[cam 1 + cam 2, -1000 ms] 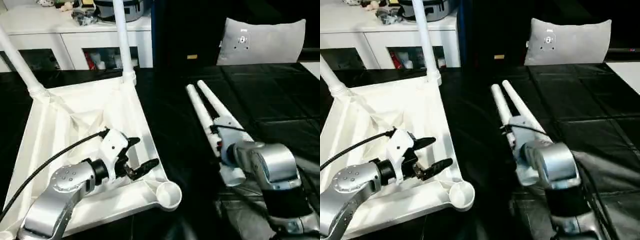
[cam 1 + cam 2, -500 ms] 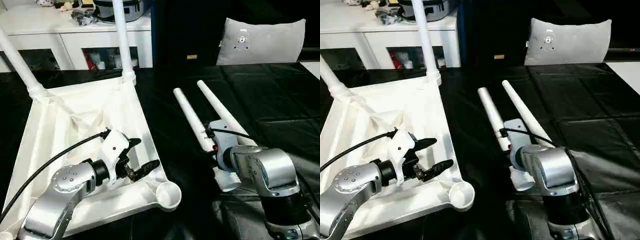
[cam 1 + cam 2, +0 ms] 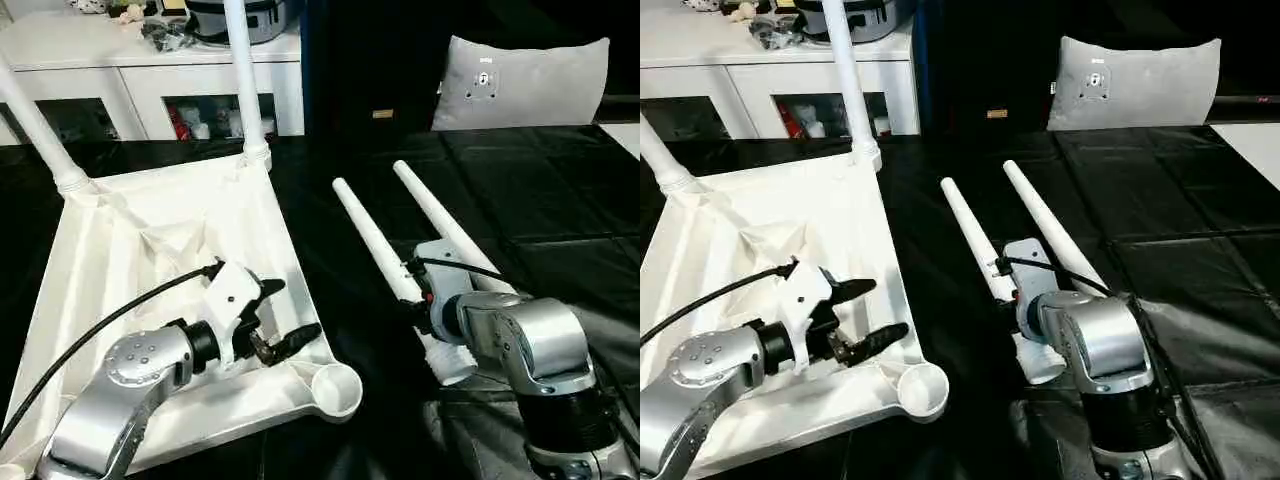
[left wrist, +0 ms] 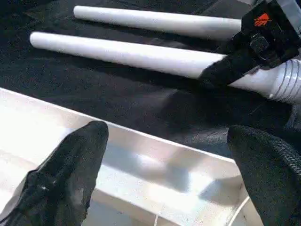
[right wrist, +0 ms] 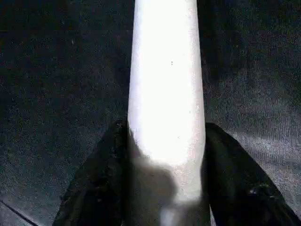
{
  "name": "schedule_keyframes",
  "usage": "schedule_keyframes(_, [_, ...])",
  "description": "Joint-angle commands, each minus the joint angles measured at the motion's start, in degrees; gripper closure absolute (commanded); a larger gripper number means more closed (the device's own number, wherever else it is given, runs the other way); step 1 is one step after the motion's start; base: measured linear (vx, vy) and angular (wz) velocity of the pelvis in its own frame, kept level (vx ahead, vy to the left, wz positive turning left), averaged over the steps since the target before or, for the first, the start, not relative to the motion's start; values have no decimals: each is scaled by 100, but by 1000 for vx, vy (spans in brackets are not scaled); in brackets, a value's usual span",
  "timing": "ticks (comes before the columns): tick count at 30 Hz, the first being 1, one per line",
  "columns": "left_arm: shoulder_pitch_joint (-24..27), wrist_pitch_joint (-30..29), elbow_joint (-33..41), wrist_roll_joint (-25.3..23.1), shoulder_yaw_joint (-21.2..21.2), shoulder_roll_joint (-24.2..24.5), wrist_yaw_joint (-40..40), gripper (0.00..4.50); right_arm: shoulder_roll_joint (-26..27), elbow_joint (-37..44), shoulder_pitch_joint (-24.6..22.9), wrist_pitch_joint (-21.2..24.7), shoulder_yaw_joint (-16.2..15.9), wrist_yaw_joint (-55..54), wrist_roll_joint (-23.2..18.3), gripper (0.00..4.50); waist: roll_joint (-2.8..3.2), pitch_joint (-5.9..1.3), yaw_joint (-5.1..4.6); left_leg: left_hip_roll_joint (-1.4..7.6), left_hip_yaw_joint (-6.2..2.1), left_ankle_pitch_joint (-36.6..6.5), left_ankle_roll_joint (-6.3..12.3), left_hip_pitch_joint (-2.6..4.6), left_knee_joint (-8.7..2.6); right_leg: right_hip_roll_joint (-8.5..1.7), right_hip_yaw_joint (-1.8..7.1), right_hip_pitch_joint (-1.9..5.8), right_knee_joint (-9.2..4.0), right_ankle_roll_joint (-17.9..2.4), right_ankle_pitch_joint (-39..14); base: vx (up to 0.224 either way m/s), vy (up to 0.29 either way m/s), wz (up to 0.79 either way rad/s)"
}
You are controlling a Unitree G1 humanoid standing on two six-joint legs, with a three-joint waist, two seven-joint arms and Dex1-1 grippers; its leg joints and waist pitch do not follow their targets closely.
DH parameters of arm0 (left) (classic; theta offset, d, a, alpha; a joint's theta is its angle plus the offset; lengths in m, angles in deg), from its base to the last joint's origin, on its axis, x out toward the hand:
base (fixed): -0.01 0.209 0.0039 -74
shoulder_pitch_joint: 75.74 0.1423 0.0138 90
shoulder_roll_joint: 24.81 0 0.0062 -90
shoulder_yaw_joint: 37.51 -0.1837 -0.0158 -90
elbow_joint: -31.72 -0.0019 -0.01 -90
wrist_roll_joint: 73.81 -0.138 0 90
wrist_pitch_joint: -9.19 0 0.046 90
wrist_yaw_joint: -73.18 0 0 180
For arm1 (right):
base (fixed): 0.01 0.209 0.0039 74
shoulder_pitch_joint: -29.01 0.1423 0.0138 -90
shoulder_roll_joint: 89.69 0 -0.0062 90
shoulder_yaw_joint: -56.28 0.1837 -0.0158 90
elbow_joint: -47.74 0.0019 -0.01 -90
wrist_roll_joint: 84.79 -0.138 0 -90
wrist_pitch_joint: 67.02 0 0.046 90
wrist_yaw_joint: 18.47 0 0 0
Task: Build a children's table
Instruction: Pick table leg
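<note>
We are midway through the build: the white tabletop (image 3: 150,260) lies upside down on the black floor (image 3: 520,200) at our left, ribbed underside up, with two legs already standing in its far corner sockets — one far leg (image 3: 243,75) and the other far leg (image 3: 35,125). The near round socket (image 3: 335,388) sits empty at the corner closest to us.

Our right gripper (image 5: 164,188) is closed around the third leg (image 3: 375,235), near its ribbed thick end, fingers (image 5: 106,181) pressed to either side of the tube. The fourth leg (image 3: 445,225) lies just beside it on the floor, angled apart at the far end. A grey cushion (image 3: 520,70) stands well behind.

Our left gripper (image 3: 275,315) hangs spread wide over the tabletop's right rim, near the empty socket, holding nothing — the rim shows between its fingers (image 4: 70,165) in the wrist view.

We judge the step in hand to be fetching the third leg. Next, we would need to lift it, turn its ribbed end downward, and carry it across to the empty socket, while the left gripper steadies the rim.
</note>
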Motion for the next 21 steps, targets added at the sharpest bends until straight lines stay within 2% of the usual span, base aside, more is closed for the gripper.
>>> schedule_keyframes(1, [4,49,71,18,21,23,-28,0,145,193,1,-307,317,31,-182,264,27,-289,-2,366,-156,-1415,-715,212,-480,-418,218,31,-455,-734,-5,0,0,0])
schedule_keyframes(2, [4,55,69,20,26,16,-34,0,166,201,4,-335,353,30,-194,264,27,-289,-2,366,-156,-1415,-715,212,-480,-418,218,31,-455,-734,-5,0,0,0])
schedule_keyframes(4, [-35,129,19,38,88,-62,-91,0,524,305,28,-759,898,-6,-411,264,32,-295,-5,369,-148,-1419,-685,207,-480,-425,219,22,-449,-749,59,0,0,0])
schedule_keyframes(6, [-98,153,-34,68,141,-124,-132,0,599,351,74,-825,1056,9,-491,265,34,-299,-4,372,-152,-1369,-667,213,-483,-413,209,26,-443,-746,150,0,0,0])
schedule_keyframes(7, [-200,173,-101,109,216,-212,-195,0,721,395,149,-826,1276,-21,-574,265,41,-302,-5,367,-148,-1348,-683,225,-480,-397,204,19,-439,-748,226,0,0,0])
schedule_keyframes(8, [-201,174,-102,109,218,-213,-196,0,722,395,150,-826,1280,-22,-575,265,38,-301,-5,362,-147,-1335,-684,222,-482,-398,206,27,-441,-745,237,0,0,0])
schedule_keyframes(9, [-295,140,-135,175,279,-292,-250,0,805,405,172,-1085,1400,-23,-666,265,75,-305,8,360,-152,-1319,-709,215,-480,-414,204,31,-431,-735,261,0,0,0])
schedule_keyframes(10, [-445,-108,-159,293,394,-431,-426,0,920,382,176,-1566,1556,-5,-791,265,56,-298,-5,360,-143,-1352,-716,213,-482,-409,206,24,-442,-734,249,0,0,0])
schedule_keyframes(11, [-445,-108,-159,293,394,-431,-426,0,920,382,176,-1566,1556,-5,-791,265,55,-304,-2,362,-138,-1427,-737,226,-477,-420,205,13,-442,-763,195,0,0,0])
schedule_keyframes(12, [-561,-262,-189,406,501,-564,-573,0,1054,322,186,-2021,1735,35,-935,265,55,-315,-2,364,-132,-1424,-740,223,-467,-436,208,25,-429,-779,221,0,0,0])
schedule_keyframes(13, [-862,-390,-262,632,735,-843,-851,0,1266,197,232,-2539,2082,204,-1266,265,54,-310,-5,354,-129,-1366,-664,200,-466,-437,209,39,-433,-814,242,0,0,0])
schedule_keyframes(14, [-862,-390,-262,632,735,-843,-851,0,1266,197,232,-2539,2082,204,-1266,265,50,-311,-1,360,-133,-1373,-649,211,-456,-440,205,38,-442,-843,241,0,0,0])
schedule_keyframes(16, [-1207,-279,-366,889,968,-1137,-1063,0,1374,112,292,-2882,2354,479,-1605,265,17,-315,8,360,-144,-1188,-532,181,-455,-428,194,77,-441,-883,375,0,0,0])
schedule_keyframes(17, [-1229,-278,-375,906,983,-1156,-1079,0,1378,113,294,-2881,2369,516,-1638,265,21,-324,12,350,-136,-1098,-501,173,-438,-426,192,84,-427,-895,479,0,0,0])
schedule_keyframes(18, [-1584,-295,-520,1211,1223,-1473,-1326,0,1429,161,311,-2820,2614,1141,-2204,265,-3,-330,17,343,-124,-940,-377,159,-414,-419,185,102,-426,-911,706,0,0,0])
schedule_keyframes(19, [-1584,-295,-520,1211,1223,-1473,-1326,0,1429,161,311,-2820,2614,1141,-2204,265,-5,-328,16,329,-111,-932,-319,156,-402,-418,187,109,-423,-932,739,0,0,0])
schedule_keyframes(20, [-1732,-342,-578,1378,1317,-1613,-1419,0,1456,217,295,-2787,2707,1480,-2500,265,-7,-341,26,337,-122,-780,-214,139,-386,-426,175,131,-410,-962,906,0,0,0])
schedule_keyframes(21, [-1762,-355,-589,1419,1335,-1643,-1435,0,1459,226,292,-2770,2724,1540,-2562,265,-12,-341,33,336,-121,-723,-160,128,-381,-434,175,134,-412,-975,948,0,0,0])
